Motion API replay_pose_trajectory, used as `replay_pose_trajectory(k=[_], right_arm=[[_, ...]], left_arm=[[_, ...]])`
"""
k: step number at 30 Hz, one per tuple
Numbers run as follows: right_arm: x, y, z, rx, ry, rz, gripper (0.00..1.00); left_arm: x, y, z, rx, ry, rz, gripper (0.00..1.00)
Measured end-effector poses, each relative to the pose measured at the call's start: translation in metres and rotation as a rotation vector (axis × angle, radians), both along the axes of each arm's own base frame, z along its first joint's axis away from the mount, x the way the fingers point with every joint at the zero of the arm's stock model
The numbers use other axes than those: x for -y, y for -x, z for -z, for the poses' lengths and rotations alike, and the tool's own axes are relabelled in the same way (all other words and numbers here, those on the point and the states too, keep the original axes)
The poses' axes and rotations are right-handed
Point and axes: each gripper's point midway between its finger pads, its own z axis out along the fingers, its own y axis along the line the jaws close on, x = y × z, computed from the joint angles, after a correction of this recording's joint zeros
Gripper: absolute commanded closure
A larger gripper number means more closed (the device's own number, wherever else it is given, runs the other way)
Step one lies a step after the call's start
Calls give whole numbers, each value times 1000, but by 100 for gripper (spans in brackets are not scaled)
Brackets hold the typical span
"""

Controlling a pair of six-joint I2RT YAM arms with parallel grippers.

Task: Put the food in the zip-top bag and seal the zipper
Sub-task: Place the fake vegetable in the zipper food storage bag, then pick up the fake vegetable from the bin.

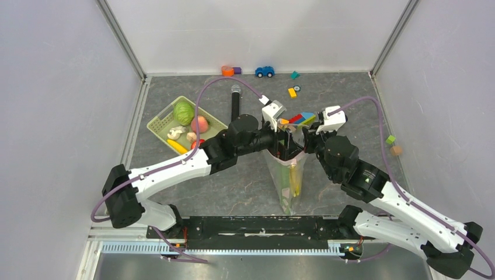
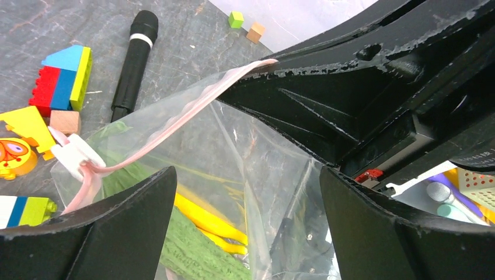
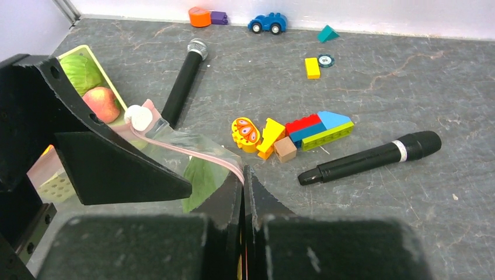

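Note:
The zip-top bag [image 1: 286, 169] hangs upright at the table's middle, between my two grippers. My right gripper [image 3: 245, 175] is shut on one end of the pink zipper [image 3: 192, 153], near the bag's top corner. The white slider [image 2: 75, 154] sits at the zipper's other end. My left gripper [image 2: 248, 221] stands open over the bag's mouth, with nothing held between its fingers [image 2: 117, 227]. Inside the bag lie a yellow banana [image 2: 210, 219] and a green leafy vegetable [image 2: 192, 251]. A cabbage [image 1: 184, 112], a pinkish fruit [image 1: 199, 123] and a tomato [image 1: 197, 143] lie in the pale green basket [image 1: 157, 124].
A black microphone [image 1: 235, 102] lies beside the basket, another [image 3: 373, 157] right of the bag. Coloured blocks [image 3: 315, 131] lie just behind the bag. A blue toy car [image 1: 264, 71] and loose blocks sit along the back wall; two small blocks [image 1: 394, 146] lie at right.

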Motion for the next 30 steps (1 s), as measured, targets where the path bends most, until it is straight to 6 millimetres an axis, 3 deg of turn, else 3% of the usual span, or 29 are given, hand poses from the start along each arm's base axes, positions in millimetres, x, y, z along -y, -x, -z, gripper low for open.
replay_pose_trajectory(k=[4,9,14,20,24,27,30], right_arm=[[-3,3,-2,12,23,-45,100],[-11,8,4,-1,55,-125,100],[-21,11,8,-12,67,-187,100],[-4,7,7,-30,128,-108,100],[18,8,-12,-8,143,-26,100],[38,12,-31,16,143,34,100],[57,17,-49,30,161,93,100]], left_arm=[[-3,-1,-7,26,8,-22,33],[-1,-6,-38,77,81,-39,55],[0,-9,-51,95,108,-50,57],[-12,-16,-55,104,96,-117,54],[-48,-15,-81,139,136,-222,51],[-99,-17,-107,193,183,-361,47],[-147,-36,-119,217,203,-525,43]])
